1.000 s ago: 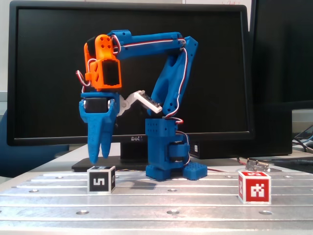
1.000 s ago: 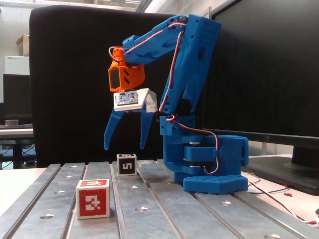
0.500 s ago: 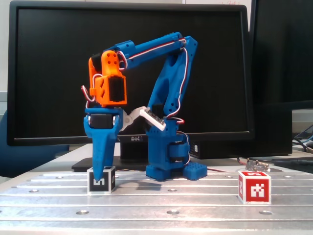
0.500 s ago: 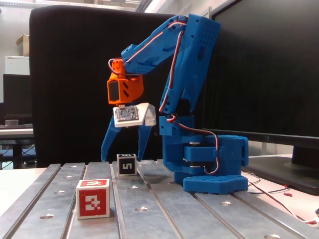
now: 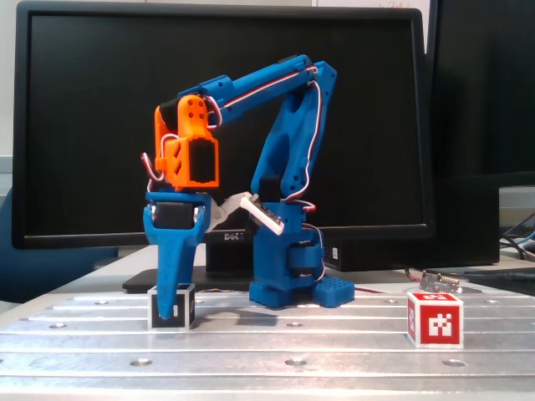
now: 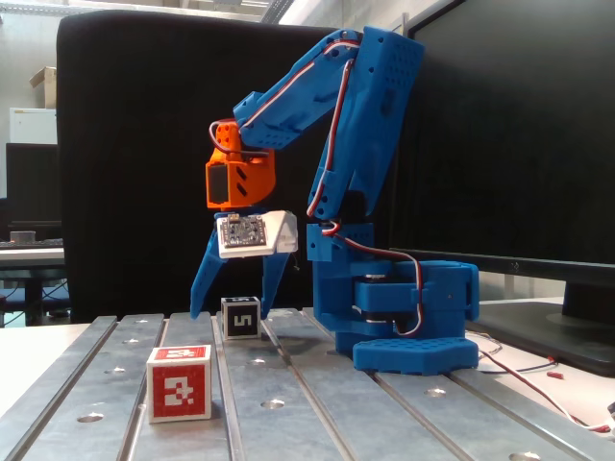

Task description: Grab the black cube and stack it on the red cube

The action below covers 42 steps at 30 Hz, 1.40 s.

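A shiny grey metal table (image 5: 351,351) with long grooves and small round holes carries everything. On it sit a small white-edged black cube (image 5: 172,307), a small white-edged red cube (image 5: 435,319) well apart from it, and the blue plastic robot base (image 6: 415,336).

The black cube (image 6: 240,317) sits on the table (image 6: 288,403) between the spread fingers (image 6: 203,283) of the gripper (image 6: 231,312). In a fixed view, the red cube (image 5: 435,319) lies well right of the fingers, also on the table.
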Motion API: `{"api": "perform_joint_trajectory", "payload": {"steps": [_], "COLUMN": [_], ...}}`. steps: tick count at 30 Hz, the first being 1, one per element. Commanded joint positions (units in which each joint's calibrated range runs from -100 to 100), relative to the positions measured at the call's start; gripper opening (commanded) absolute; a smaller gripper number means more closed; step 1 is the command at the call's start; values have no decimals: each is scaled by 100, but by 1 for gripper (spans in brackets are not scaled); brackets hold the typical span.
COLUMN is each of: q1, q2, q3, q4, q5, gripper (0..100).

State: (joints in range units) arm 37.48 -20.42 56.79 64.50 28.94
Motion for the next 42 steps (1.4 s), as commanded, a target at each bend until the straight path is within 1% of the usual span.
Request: {"api": "perform_joint_trajectory", "payload": {"steps": [1,10,14,20,28,37,42], "q1": [36,65,72,146,146,146,132], "q2": [-4,-13,-13,-13,-38,-80,-80], "q3": [142,178,178,169,160,187,196], "q4": [-187,-221,-221,-221,-213,-213,-213], "q5": [25,31,194,215,215,215,215], "gripper": [33,33,33,33,23,18,18]}}
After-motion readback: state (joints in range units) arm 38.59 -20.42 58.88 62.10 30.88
